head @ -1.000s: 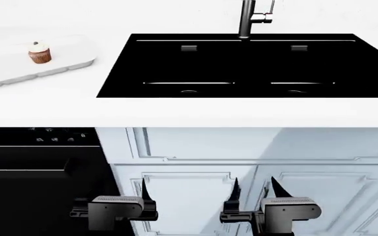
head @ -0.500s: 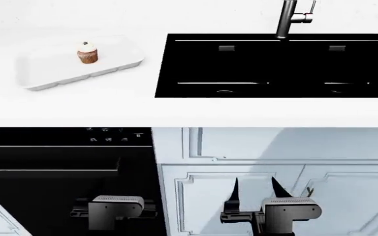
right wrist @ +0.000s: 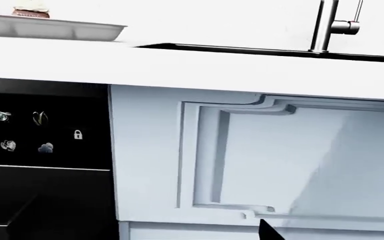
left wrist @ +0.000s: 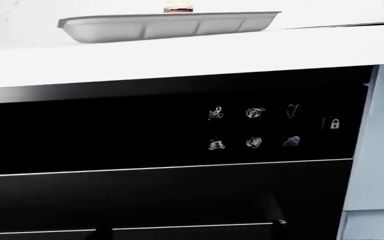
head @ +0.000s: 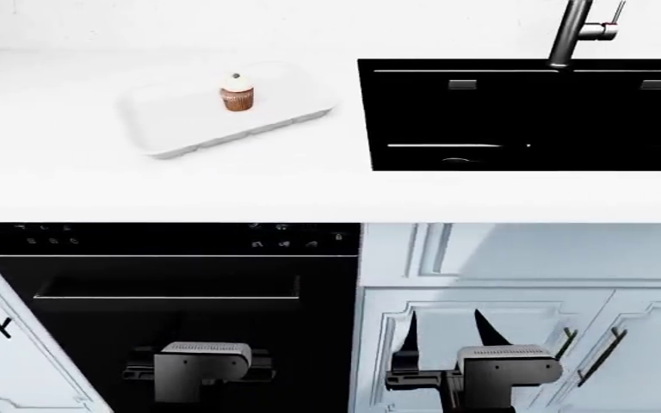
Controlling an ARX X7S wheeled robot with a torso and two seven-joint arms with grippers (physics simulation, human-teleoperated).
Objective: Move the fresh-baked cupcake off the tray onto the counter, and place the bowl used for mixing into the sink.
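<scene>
A: Where was the cupcake (head: 237,91) at this moment?

B: It stood upright on the tray (head: 176,129), near the tray's middle. The tray lay on the desk (head: 66,181), with the sink (head: 503,112) just beside it at 3 o'clock. Its long axis ran from about 8 o'clock to 2 o'clock in the head view. No bowl was visible in any view.

A: And the grippers?

B: Both hung low in front of the cabinets, well below the desk edge. The right gripper (head: 444,331) had its jaws wide apart and empty. For the left gripper (head: 202,366) only the body showed against the dark oven (head: 169,292), so I cannot tell how its jaws stood.

A: Which way was the cupcake from them?

B: Almost at 12 o'clock from the left gripper, and near 11 o'clock from the right one. I judge the left arm the nearer one; it would need to rise above the desk and reach forward.
</scene>
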